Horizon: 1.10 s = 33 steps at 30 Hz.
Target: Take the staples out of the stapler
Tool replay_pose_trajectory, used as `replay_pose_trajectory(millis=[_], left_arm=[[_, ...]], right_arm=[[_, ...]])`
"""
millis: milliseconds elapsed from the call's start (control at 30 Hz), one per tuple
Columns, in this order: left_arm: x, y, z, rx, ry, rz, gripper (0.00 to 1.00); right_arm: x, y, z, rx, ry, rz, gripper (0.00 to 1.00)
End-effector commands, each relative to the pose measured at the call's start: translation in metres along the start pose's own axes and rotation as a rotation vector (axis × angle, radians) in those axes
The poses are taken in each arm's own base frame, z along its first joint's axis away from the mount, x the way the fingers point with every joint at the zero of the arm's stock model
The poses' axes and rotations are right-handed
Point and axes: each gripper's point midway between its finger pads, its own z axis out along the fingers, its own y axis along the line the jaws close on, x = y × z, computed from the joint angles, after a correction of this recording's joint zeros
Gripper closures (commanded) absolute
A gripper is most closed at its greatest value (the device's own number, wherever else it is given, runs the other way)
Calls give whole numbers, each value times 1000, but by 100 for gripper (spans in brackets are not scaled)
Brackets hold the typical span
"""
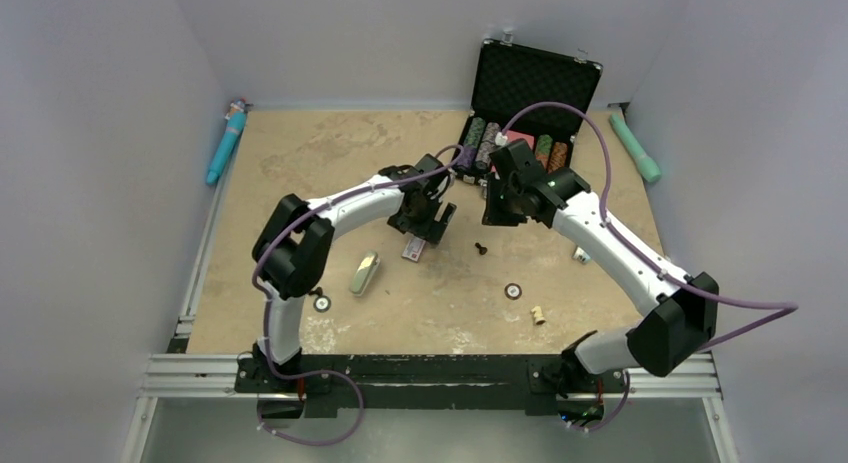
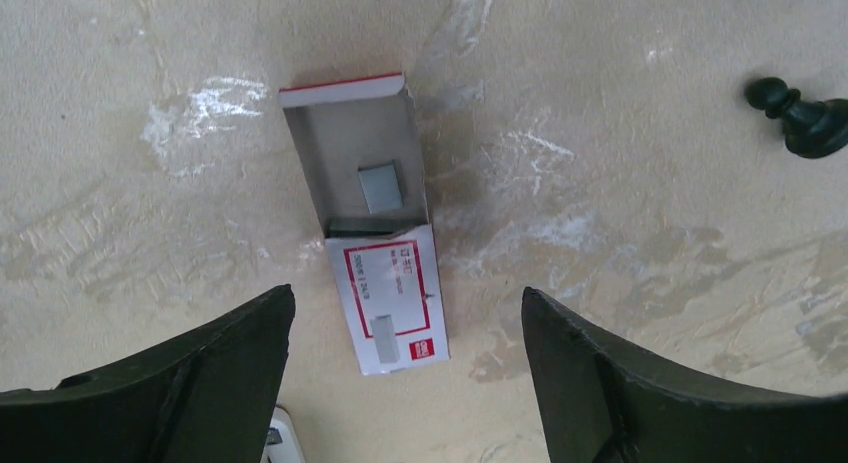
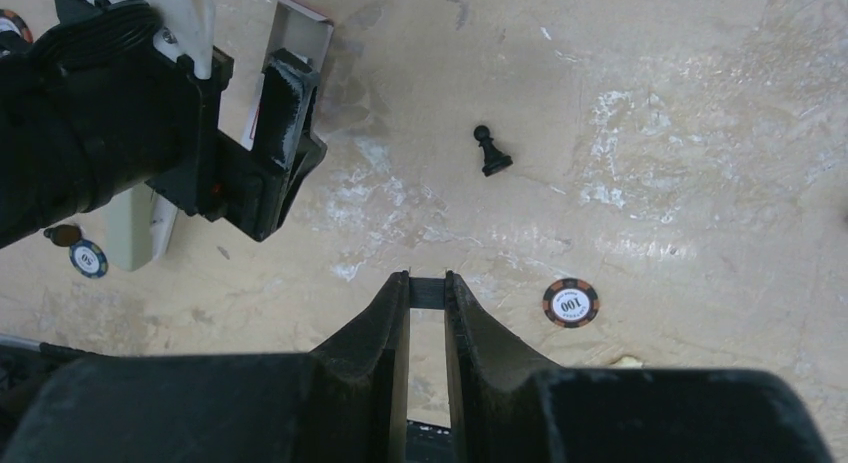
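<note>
- The staples (image 2: 382, 186) lie in the open tray of the small box (image 2: 390, 283), dead ahead of the left gripper (image 2: 408, 305), whose fingers are spread wide and empty.
- The box's long axis runs away from those fingers, slightly tilted. The strip looks near square, so its own axis is hard to call.
- The right gripper (image 3: 428, 283) is pinched almost closed and sits farther off, so the left arm is nearer.

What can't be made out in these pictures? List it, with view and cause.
- Top external: the staples are too small to see; the left gripper overlaps the small box.
- Top external: the stapler is too small to tell whether it is empty.
- Right wrist: unclear whether the right gripper pinches the dark sliver between its tips.
- Left wrist: the pawn is cut off by the right edge.
</note>
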Motion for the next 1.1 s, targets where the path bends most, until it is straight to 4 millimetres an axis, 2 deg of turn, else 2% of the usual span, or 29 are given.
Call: replay_pose_trajectory(millis=[0,133,233,333,467,600,800,1067], left_arm=[[-18,-1,4,-11,-31,55,13],[-15,0,18,-17,-12,68,15],[-10,5,28,-41,15,67,18],[-4,2,34,-20,36,79,21],[-5,8,34,-44,25,103,31],[-4,6,35,-33,31,115,48],[6,0,25,20,3,107,56],[33,-14,-2,130,-18,157,55]], right_arm=[[-8,1,-5,-35,15,-41,100],[-16,5,-3,-49,2,-60,100],[-14,8,6,-67,27,-64,100],[-15,12,9,-78,40,-63,100],[-17,14,13,-81,45,-63,100],[-19,12,13,-67,44,-74,100],[-26,-6,5,-12,11,-72,100],[-12,-26,-1,31,17,-62,100]])
